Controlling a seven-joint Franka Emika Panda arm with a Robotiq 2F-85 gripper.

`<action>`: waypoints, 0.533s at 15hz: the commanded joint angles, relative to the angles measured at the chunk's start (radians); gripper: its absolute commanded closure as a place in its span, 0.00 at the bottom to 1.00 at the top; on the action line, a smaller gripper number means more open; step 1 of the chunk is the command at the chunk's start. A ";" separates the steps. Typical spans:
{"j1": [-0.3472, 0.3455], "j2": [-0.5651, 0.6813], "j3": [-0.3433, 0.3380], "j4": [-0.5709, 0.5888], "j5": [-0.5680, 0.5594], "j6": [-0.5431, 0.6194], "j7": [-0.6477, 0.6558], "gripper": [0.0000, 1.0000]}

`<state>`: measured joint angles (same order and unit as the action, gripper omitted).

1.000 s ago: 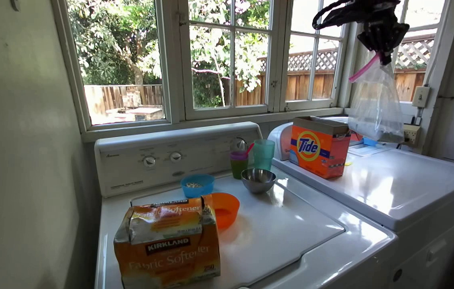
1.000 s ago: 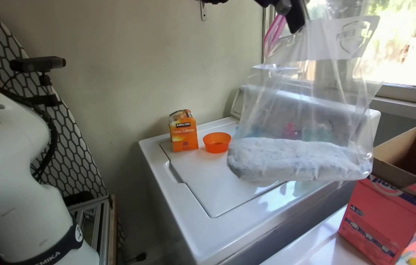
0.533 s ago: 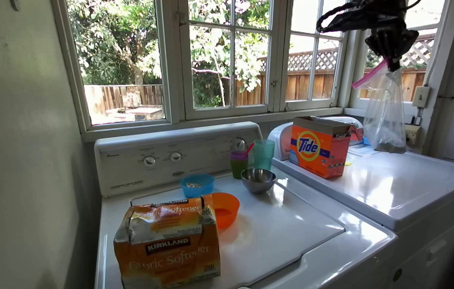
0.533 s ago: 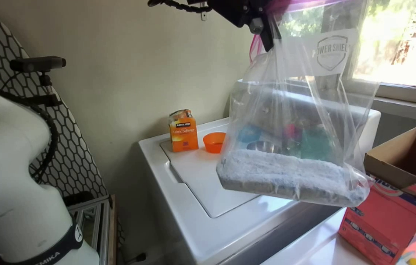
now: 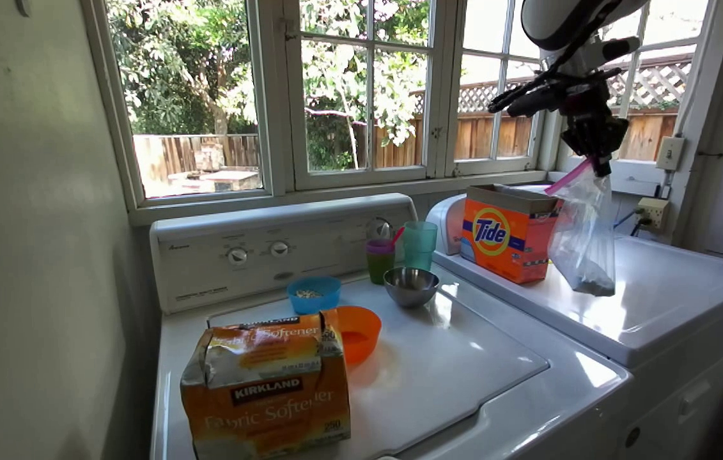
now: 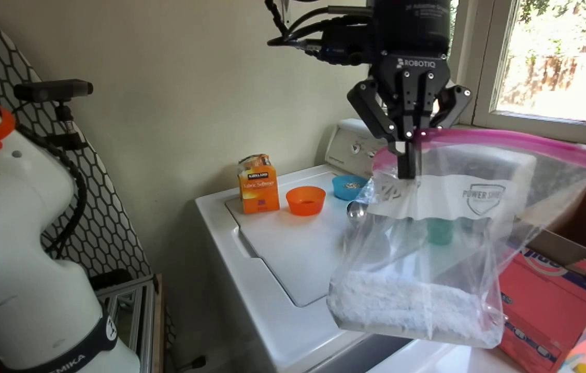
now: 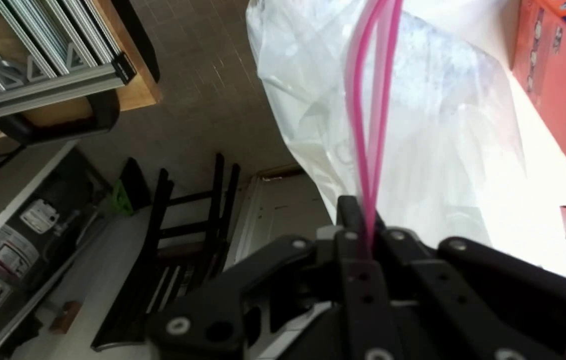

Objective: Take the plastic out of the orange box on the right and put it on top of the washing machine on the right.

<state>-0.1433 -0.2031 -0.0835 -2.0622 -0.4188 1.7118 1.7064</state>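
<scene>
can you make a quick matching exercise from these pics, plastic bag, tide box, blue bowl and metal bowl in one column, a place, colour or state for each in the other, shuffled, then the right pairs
Things:
1. plastic bag
2. Tide box
3. blue bowl
4. metal bowl

Places, colours and states:
A. on the left-hand machine, with small pale bits inside
B. hanging from the gripper
C. shiny silver-grey
D. standing with its top open on the right-hand machine

Right pairs: 1-B, 2-D, 3-A, 4-C
</scene>
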 commanded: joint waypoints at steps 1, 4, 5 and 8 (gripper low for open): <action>-0.043 0.063 -0.044 0.111 0.100 -0.018 0.044 1.00; -0.065 0.078 -0.066 0.146 0.145 -0.032 0.126 1.00; -0.071 0.079 -0.072 0.153 0.156 -0.029 0.158 1.00; -0.084 0.103 -0.095 0.188 0.217 -0.024 0.197 1.00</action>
<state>-0.2147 -0.1333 -0.1638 -1.9320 -0.2711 1.7077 1.8538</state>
